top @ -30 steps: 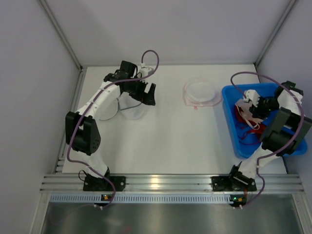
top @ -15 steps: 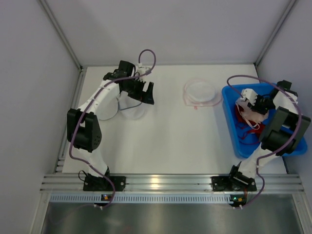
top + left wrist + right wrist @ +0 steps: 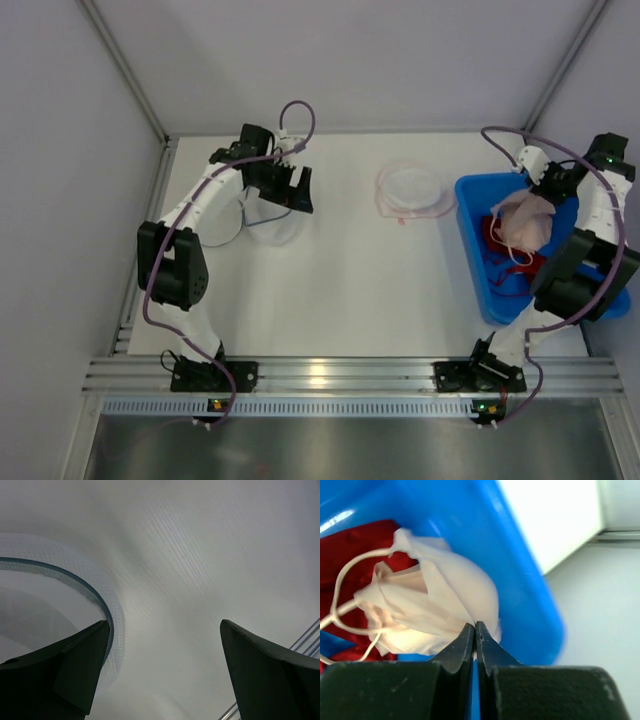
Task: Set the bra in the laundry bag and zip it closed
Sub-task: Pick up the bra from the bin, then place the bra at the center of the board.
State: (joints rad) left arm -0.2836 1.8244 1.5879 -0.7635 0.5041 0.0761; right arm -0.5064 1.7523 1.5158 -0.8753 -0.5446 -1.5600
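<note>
One white tabletop [image 3: 350, 290] carries everything, with two arms mounted at its near edge. One blue bin [image 3: 467, 235] stands under the right jaws. Two round mesh laundry bags lie out. One laundry bag [image 3: 268, 228] is directly below the left jaws. The pink-edged bag [image 3: 410, 188] lies between the two sets of jaws, touched by neither.

One pale bra [image 3: 527, 222] hangs bunched from the right jaws, which are pinched together on its fabric, above the bin. One red garment [image 3: 505, 262] lies in the bin beneath it. The left jaws stand wide apart with nothing between them.

The right wrist view shows the clamp on the bra [image 3: 435, 610] and its thin strap loops. The left wrist view shows the nearer bag's bluish rim [image 3: 95, 592] and weave. Only the top view shows the second bag.
</note>
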